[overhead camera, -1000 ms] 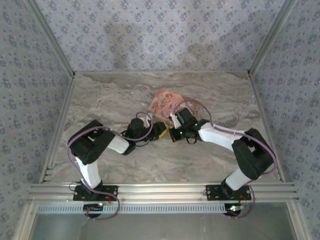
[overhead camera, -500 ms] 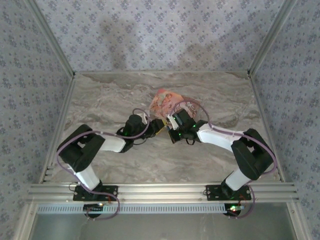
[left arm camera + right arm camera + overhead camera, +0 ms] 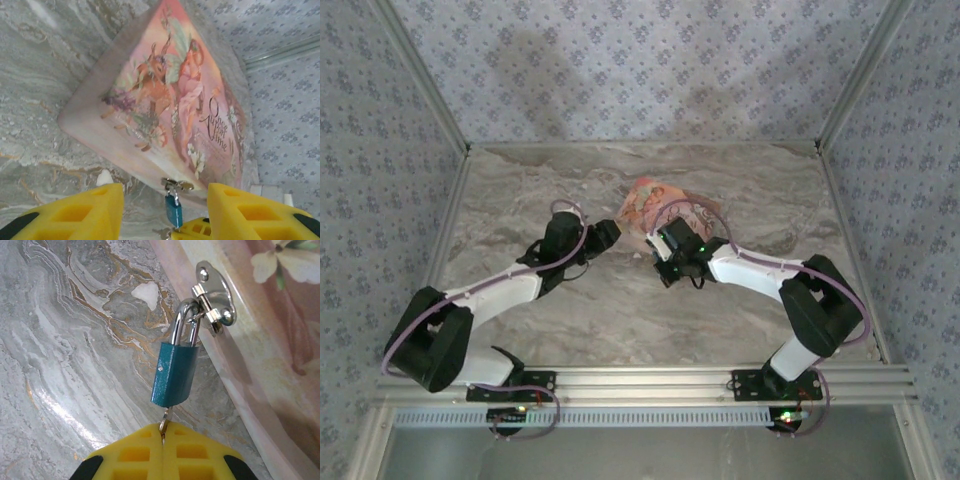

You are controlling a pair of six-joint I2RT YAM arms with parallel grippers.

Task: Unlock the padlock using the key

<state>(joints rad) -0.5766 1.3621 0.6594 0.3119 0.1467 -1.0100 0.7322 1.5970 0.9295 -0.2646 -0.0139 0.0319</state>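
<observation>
I am watching the right jaws pressing together on the key (image 3: 165, 416); its thin silvery blade is going into the bottom of the padlock (image 3: 175, 374). The padlock's small blue body is hanging by its silvery shackle from a metal clasp (image 3: 214, 294) at the edge of the pink illustrated box (image 3: 280, 340), just over the marble counter (image 3: 65, 340). The shackle is sitting down in the body on both legs.

The left jaws are standing spread, with one yellow finger (image 3: 95, 210) at each side of the left wrist view and nothing pinched between them. Ahead of that gap the padlock (image 3: 174, 210) is dangling from the box's (image 3: 165, 100) near edge (the cover is reading "Once Upon a Time"), and a yellow fingertip (image 3: 195, 230) of the right jaws is showing just under it.

From above, both arms are reaching in toward the near edge of the box (image 3: 655, 200), which is lying flat around the middle of the counter (image 3: 520, 190). The padlock is too small for me to pick out there.
</observation>
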